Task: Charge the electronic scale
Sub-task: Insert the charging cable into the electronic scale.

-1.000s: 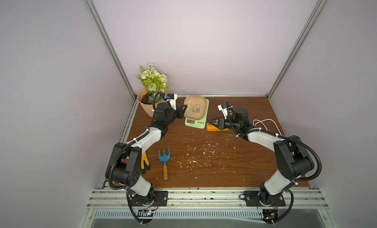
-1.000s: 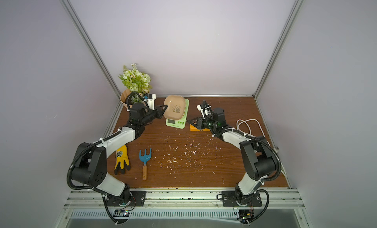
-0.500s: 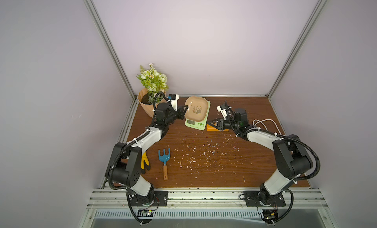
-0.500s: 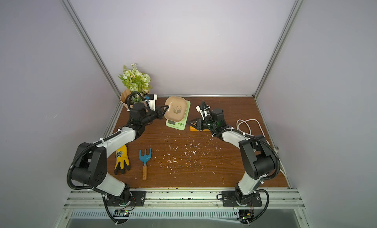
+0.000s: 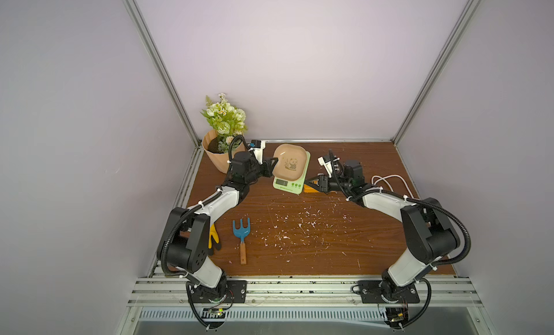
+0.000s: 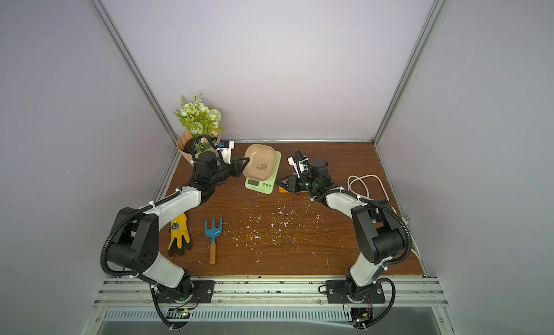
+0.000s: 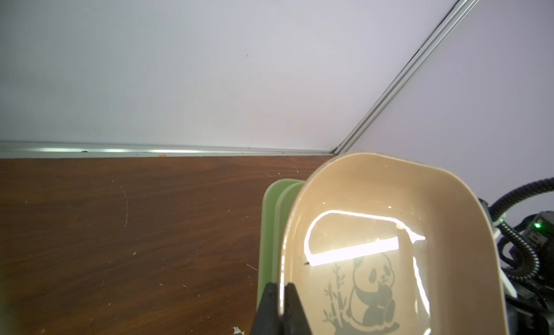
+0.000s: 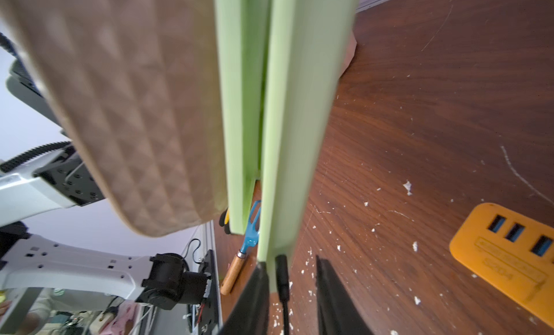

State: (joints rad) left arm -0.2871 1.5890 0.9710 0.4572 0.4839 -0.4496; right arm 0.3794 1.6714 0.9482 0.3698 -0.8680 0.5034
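The electronic scale [image 5: 289, 185] is near the middle of the desk's [image 5: 299, 243] back edge. Its beige tray [image 5: 290, 164] is printed with a panda and bamboo. The left fingers [image 7: 266, 309] are clenched on the tray's rim. The right fingers [image 8: 329, 288] stand released either side of a black plug [image 8: 281, 273] at the scale's side. Lettering on the orange power strip [image 8: 506, 258] is unreadable.

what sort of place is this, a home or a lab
Likely a lab test booth: plain walls in an aluminium frame box in the table, two robot arms sit on a rail at its front, and the flower pot and garden fork look staged.
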